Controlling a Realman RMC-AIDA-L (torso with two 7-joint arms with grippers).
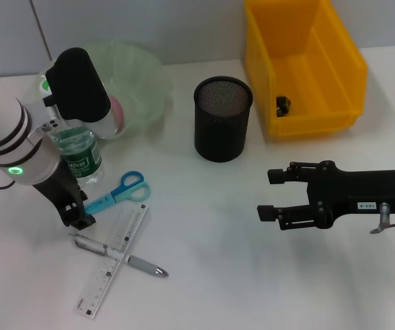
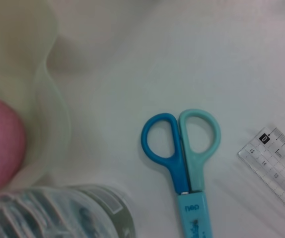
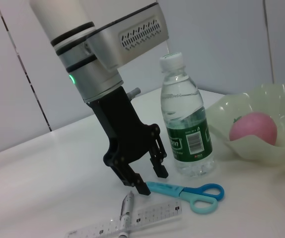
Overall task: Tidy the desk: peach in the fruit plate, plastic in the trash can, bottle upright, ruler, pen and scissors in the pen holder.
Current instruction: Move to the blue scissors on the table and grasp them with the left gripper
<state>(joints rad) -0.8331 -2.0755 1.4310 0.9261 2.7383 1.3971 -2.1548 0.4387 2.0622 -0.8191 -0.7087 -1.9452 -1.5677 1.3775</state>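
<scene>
Scissors with blue and teal handles [image 1: 117, 192] lay on your white bench [image 1: 211, 275], the left hand [image 3: 151, 181] part open and down at bench level by their blade end. Your right hand [image 1: 270, 194] hovered open, well apart, near the black mesh pen holder [image 1: 223, 118].

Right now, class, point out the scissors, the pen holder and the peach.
scissors [image 1: 120, 192]: head view, on the blue handles.
pen holder [image 1: 223, 127]: head view, on its black mesh wall.
peach [image 3: 253, 129]: right wrist view, on its pink skin, in the plate.
</scene>
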